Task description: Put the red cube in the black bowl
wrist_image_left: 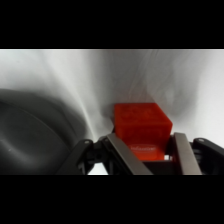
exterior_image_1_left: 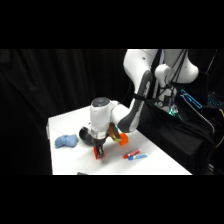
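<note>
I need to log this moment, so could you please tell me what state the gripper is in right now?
Gripper: closing on the red cube, one finger on either side, close beside the black bowl.

Red cube [wrist_image_left: 141, 126]: bright red-orange. Bowl [wrist_image_left: 35, 135]: glossy black. Cloth [exterior_image_1_left: 66, 142]: soft blue. Table [exterior_image_1_left: 150, 162]: white. Arm [exterior_image_1_left: 102, 116]: white; gripper [wrist_image_left: 150, 157] linkage black, fingers [wrist_image_left: 125, 155] grey metal. Two markers, one red and one blue.

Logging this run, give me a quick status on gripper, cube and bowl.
Gripper down at table, fingers either side of red cube. Cube not yet in black bowl, which sits close beside it. Nothing between them.
</note>
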Available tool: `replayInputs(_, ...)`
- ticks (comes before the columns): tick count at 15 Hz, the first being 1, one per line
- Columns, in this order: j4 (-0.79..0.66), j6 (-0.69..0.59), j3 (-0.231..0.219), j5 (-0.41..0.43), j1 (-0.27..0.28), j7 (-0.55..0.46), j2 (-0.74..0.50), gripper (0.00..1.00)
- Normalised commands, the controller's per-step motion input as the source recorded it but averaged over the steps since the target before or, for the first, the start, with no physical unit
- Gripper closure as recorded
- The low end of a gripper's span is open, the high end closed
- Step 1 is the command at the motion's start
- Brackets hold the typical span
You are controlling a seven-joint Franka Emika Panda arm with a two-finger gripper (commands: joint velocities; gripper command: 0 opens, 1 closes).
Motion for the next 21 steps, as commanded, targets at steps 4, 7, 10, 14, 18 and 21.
replayInputs(4,-0.2,-0.21,-0.059,-0.039,0.099,0.05,-0.33,0.74)
replayInputs(7,-0.28,-0.33,-0.01,-0.112,0.104,0.05,-0.56,0.74)
replayInputs(10,-0.21,-0.34,0.049,-0.17,0.025,0.07,-0.54,0.74)
replayInputs(14,-0.12,-0.28,0.113,-0.168,-0.086,0.05,-0.39,0.74)
replayInputs(18,-0.04,-0.16,0.105,-0.117,-0.21,0.0,-0.24,0.74)
replayInputs(21,0.0,-0.09,0.053,-0.067,-0.269,-0.06,-0.15,0.74)
